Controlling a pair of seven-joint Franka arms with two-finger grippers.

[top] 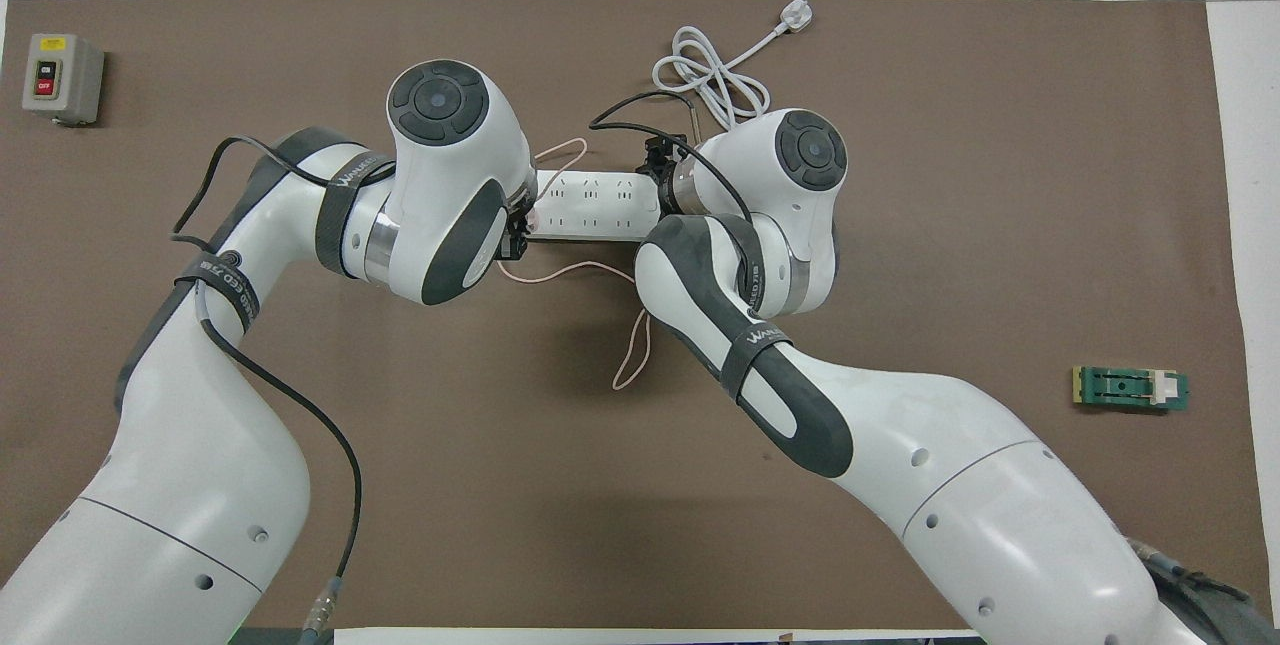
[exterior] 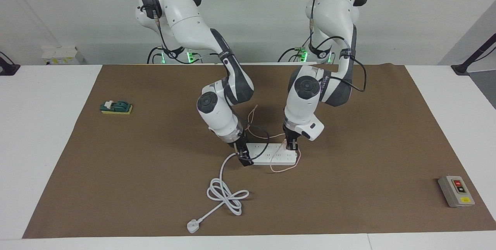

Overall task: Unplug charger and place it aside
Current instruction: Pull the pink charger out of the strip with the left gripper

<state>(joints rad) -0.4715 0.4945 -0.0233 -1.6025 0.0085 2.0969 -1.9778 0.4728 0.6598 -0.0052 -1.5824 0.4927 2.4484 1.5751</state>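
A: Where is the charger [exterior: 290, 150]?
B: Plugged into the power strip [exterior: 271, 153] mid-table, at the left arm's end. The left gripper [exterior: 291, 144] is clamped on it, seemingly to pull it out.
A: And the right gripper [exterior: 243, 156]?
B: On the strip's other end, probably bracing it; I cannot tell its finger state.

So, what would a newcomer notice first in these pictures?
Both arms meet over the white power strip at the middle of the brown mat. The left gripper is shut on the pink charger at one end of the strip; the right gripper is down on the other end. The charger's thin pink cable loops around the strip, and the strip's white cord lies coiled farther from the robots.
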